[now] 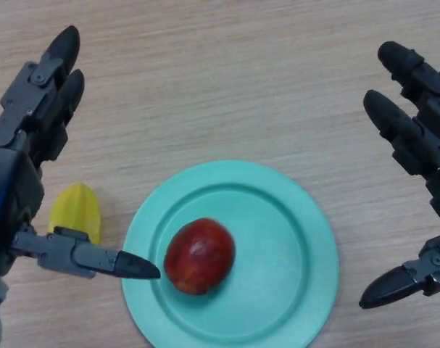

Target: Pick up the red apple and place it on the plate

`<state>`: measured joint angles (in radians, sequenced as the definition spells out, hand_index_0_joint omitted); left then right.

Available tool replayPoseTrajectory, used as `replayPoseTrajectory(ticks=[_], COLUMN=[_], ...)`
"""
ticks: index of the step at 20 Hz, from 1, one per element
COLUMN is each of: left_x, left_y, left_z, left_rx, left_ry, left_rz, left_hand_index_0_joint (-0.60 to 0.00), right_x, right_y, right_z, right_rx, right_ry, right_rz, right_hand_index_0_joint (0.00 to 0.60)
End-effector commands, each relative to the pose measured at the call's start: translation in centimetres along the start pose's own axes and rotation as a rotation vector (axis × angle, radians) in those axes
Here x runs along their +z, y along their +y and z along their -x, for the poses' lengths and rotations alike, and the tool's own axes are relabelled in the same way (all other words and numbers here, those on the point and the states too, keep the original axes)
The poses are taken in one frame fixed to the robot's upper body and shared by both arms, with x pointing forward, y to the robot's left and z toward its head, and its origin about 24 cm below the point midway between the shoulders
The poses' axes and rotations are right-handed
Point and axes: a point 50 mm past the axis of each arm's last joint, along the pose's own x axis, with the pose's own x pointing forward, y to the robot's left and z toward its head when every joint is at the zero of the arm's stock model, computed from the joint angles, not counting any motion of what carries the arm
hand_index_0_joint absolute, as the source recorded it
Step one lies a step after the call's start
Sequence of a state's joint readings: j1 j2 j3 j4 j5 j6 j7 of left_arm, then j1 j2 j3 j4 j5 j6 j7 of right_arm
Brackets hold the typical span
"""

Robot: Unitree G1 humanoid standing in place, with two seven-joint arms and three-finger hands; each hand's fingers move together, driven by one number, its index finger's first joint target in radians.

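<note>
The left hand point(20, 181) hangs spread at the left edge, fingers straight and holding nothing, its thumb tip reaching over the rim of the plate point(292, 239) just short of the red apple point(199, 256); the right hand point(422, 156) is likewise spread and empty at the right edge, clear of the plate. The smooth, glossy, rounded apple lies on the round, matte mint-green plate, left of its centre. A waxy yellow ridged fruit point(76, 209) lies beside the plate's left rim under the left hand, and bare wood-grain bench point(227, 80) stretches open above.
</note>
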<state>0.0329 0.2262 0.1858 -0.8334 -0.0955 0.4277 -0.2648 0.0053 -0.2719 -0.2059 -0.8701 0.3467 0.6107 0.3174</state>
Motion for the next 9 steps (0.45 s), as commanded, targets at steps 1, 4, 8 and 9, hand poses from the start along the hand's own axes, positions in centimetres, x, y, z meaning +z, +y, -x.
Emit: replayPoseTrajectory(ticks=[1,4,8,9], left_x=[2.37,2.24,2.59,2.77], left_y=[0.41,0.81,1.34,1.35], left_z=[0.14,0.46,0.46,0.55], left_rx=[-0.002,0.011,0.035,0.033], left_ry=[-0.145,-0.160,-0.174,-0.177], left_rz=[-0.038,-0.030,-0.034,-0.035], left_hand_index_0_joint=[0.000,0.000,0.000,0.000], right_x=[2.28,2.23,2.52,2.47], right_y=[-0.09,-0.02,0.31,0.36], right_z=[0.44,0.54,0.62,0.66], right_rx=[0.021,0.030,0.030,0.028], right_ry=[-0.168,-0.163,-0.171,-0.169], right_rz=[0.065,0.070,0.088,0.086], right_hand_index_0_joint=[0.000,0.000,0.000,0.000])
